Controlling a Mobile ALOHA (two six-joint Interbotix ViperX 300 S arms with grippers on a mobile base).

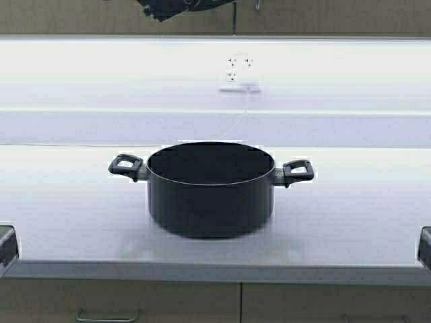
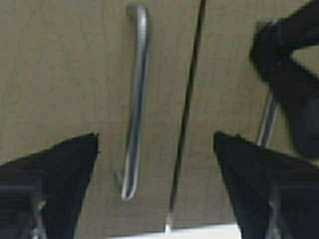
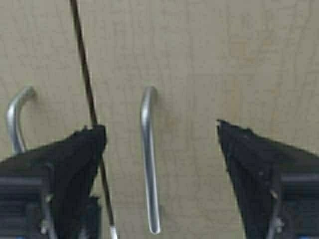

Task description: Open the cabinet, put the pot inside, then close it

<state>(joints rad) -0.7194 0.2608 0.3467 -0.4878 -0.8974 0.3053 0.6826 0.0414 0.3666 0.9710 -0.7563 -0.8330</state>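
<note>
Left gripper (image 2: 155, 186): raised to the cabinet (image 2: 60, 74), fingers (image 2: 55, 174) spread wide apart and holding nothing; left door's silver bar handle (image 2: 135, 99) framed in the gap between them, nearer the one finger than the other, not yet touched; long axis of the bar upright along the door, parallel to the dark seam (image 2: 187, 114) between the two doors, hence crosswise to the line from finger to finger.

Centre: both doors shut, seam closed; pot (image 1: 210, 188) upright on the white counter (image 1: 67, 215) below the cabinet, well apart from both grippers, lidless, loop handles out to either side.

Right gripper (image 3: 160, 174): likewise raised to the cabinet, fingers (image 3: 264, 169) parted and empty; right door's bar handle (image 3: 148, 159) upright in the gap, close to midway, untouched; same seam (image 3: 87, 89) and the left door's handle (image 3: 15, 119) off to one side; dark bulk at the edge of the left wrist view judged to be this gripper, in front of the right handle.

Judgement: opening step not yet begun; each handle straight ahead of its own arm's opening, neither arm clearly the nearer; closure across the bar, then a pull away from the door face.
</note>
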